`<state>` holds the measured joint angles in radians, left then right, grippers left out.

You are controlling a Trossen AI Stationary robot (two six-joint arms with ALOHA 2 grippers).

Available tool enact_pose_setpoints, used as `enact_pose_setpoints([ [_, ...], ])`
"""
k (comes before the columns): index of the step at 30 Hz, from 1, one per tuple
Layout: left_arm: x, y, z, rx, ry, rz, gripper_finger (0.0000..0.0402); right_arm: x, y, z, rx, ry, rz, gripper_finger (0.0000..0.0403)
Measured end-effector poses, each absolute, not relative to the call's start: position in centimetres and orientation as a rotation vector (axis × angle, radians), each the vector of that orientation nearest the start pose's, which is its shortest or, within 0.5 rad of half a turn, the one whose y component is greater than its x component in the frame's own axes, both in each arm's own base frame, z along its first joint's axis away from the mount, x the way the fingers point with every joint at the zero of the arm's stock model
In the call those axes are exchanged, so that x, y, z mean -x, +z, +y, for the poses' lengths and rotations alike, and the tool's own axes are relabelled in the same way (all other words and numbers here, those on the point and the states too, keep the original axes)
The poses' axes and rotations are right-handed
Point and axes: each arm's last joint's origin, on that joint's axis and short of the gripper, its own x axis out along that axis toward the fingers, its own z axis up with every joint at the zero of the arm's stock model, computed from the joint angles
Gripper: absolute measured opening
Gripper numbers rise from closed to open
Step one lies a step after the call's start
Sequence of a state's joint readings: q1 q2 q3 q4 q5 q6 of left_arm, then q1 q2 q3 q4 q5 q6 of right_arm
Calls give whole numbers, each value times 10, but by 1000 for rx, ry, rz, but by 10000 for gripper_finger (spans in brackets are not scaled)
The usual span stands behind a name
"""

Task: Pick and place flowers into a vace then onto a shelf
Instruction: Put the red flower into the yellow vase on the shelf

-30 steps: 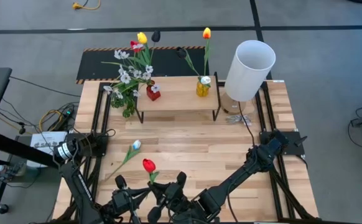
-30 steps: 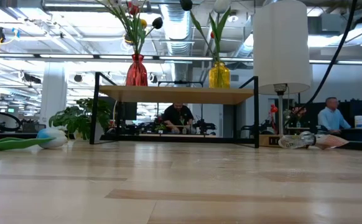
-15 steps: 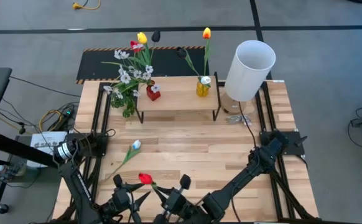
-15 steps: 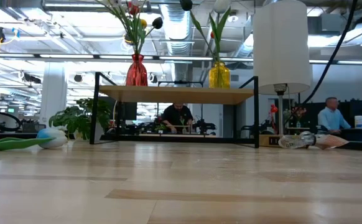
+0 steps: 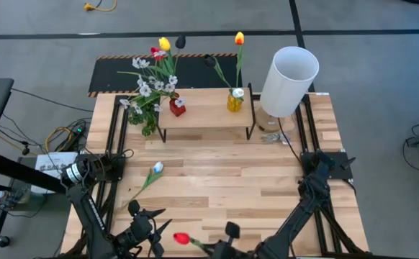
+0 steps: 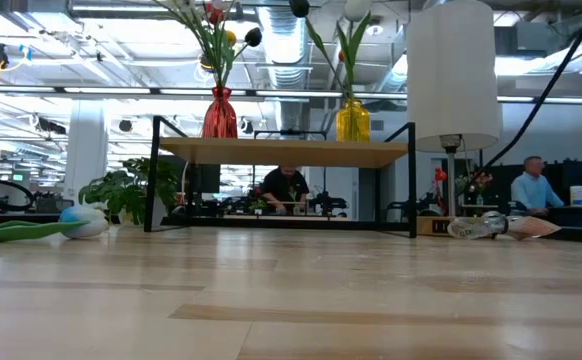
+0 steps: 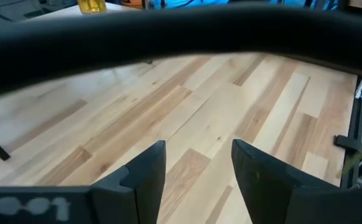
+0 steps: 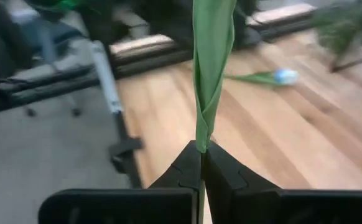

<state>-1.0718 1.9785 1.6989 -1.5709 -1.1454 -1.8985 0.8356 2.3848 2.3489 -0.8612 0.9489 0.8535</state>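
A red tulip (image 5: 182, 238) hangs over the table's near edge with my right gripper (image 5: 219, 248) shut on its green stem; its head points toward the table's left. Just left of the head, my left gripper (image 5: 143, 224) stands open above bare boards with nothing between its fingers (image 7: 145, 171). A white tulip (image 5: 156, 167) lies flat on the table at the left. On the shelf (image 5: 206, 109) at the far side stand a red vase (image 5: 177, 108) and a yellow vase (image 5: 235, 99), both with flowers in them. Neither gripper shows in the low view. My right gripper pinches the red tulip's leaf-wrapped stem (image 8: 201, 140) between its two fingertips (image 8: 187, 165). The stem runs on forward past the fingertips, roughly in line with them. The fingers come from the table's right, slanting down. The tulip is lifted clear of the table, its head (image 5: 182, 238) toward the left.
A tall white lamp shade (image 5: 289, 70) stands at the far right beside the shelf, with a small clear wrapper (image 5: 274, 137) at its foot. A green leaf sprig (image 5: 150, 119) hangs by the shelf's left end. The boards in the table's middle (image 5: 224, 173) lie bare.
My left gripper has opened and let go of the red tulip's stem. My right gripper has carried the tulip toward the table's near edge and a little right, rolling as it went. The tulip has tipped over; its head now points left.
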Motion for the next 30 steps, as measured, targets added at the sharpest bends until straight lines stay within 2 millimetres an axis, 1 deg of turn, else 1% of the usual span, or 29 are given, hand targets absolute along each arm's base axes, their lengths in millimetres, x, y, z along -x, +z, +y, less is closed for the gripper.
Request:
enact_pose_setpoints([
  [2,-193,259,-299,144,617,384,173,-367,277,367,-133,-267,430,0],
  [4,-193,259,-299,142,616,378,173,-376,287,368,-147,-164,407,0],
  [9,-192,259,-299,124,614,400,173,-397,311,371,-276,265,370,0],
  [13,-192,259,-299,119,614,414,173,-406,326,370,-362,521,298,0],
  [14,-192,259,-299,119,614,415,173,-408,331,369,-376,572,256,0],
  [16,-191,258,-300,124,615,418,173,-411,347,368,-391,670,103,0],
  [18,-190,258,-301,125,611,418,173,-408,370,362,-371,740,-77,0],
  [21,-187,258,-302,133,605,416,173,-399,409,344,-293,762,-294,0],
  [24,-186,258,-303,135,601,415,173,-386,445,323,-178,738,-436,0],
  [27,-185,258,-304,136,599,414,173,-376,473,302,-89,685,-544,0],
  [30,-185,258,-304,136,599,412,173,-374,493,281,-54,577,-683,0],
])
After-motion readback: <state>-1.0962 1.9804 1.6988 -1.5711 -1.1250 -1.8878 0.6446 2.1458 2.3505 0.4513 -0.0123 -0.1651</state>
